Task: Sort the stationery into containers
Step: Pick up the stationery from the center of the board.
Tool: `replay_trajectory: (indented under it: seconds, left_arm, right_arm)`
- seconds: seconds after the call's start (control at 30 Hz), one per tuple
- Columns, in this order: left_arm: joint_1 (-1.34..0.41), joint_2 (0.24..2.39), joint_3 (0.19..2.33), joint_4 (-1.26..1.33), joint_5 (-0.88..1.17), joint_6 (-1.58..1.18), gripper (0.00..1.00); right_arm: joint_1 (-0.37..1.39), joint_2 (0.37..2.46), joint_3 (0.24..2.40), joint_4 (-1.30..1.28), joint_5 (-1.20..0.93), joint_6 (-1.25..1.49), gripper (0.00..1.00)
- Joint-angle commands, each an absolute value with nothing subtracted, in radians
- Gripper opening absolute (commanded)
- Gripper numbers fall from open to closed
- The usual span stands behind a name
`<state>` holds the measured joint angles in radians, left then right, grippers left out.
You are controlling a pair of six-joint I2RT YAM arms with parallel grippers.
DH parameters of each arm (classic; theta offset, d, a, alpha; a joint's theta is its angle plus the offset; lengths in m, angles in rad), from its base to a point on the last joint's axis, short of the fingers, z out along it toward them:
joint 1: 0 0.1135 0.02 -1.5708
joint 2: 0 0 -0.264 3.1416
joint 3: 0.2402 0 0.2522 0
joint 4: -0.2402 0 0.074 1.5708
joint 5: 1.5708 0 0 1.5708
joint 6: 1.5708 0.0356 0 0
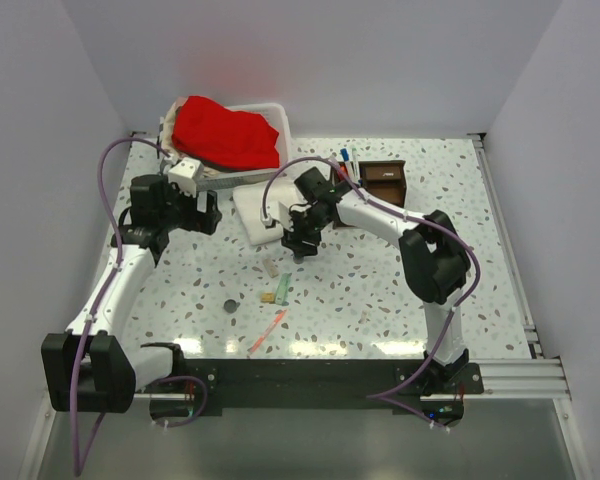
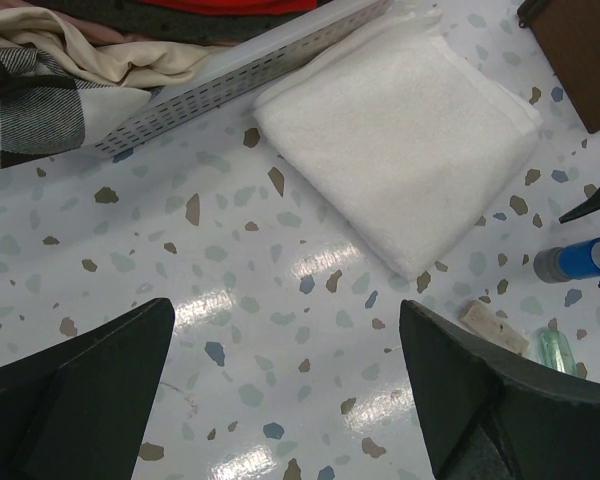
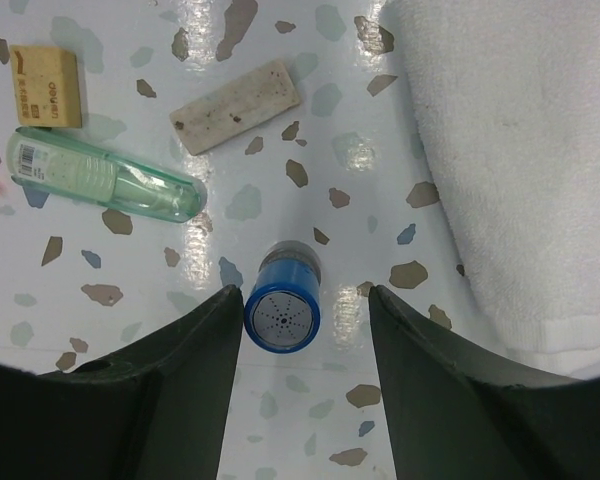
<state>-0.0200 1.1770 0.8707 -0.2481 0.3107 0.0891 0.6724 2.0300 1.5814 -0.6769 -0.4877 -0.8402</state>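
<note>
Downward wrist close-ups share blue bottle [image 3: 282, 312]

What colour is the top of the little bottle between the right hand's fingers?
Blue, dotted with small holes; the bottle shows best in the right wrist view.

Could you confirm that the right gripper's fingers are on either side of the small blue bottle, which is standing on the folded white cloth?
Not quite: the blue bottle stands on the bare speckled table beside the folded white cloth, not on it, as the right wrist view shows. The right gripper does have a finger on either side of it.
</note>
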Motion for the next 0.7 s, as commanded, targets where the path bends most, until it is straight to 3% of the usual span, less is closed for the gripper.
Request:
replay_trajectory:
  seconds: [0.0, 0.3, 0.57, 0.67]
  left_arm:
    - [-0.011, 1.175, 0.873, -0.196, 0.322, 0.080, 1.00]
    - [-0.012, 1.180, 0.871, -0.193, 0.325, 0.078, 1.00]
    - [-0.012, 1.183, 0.867, -0.184, 0.327, 0.078, 1.00]
    - [-0.012, 1.178, 0.861, -0.172, 0.313, 0.081, 1.00]
  right_arm:
    - [0.675, 2.040, 1.572, -0.677, -0.476, -0.859, 0.56]
    - [0.675, 2.049, 1.577, -0.676, -0.483, -0.859, 0.48]
    - [0.676, 2.025, 1.617, -0.736, -0.489, -0.870, 0.25]
    - [0.686, 1.977, 1.682, -0.802, -0.506, -0.868, 0.22]
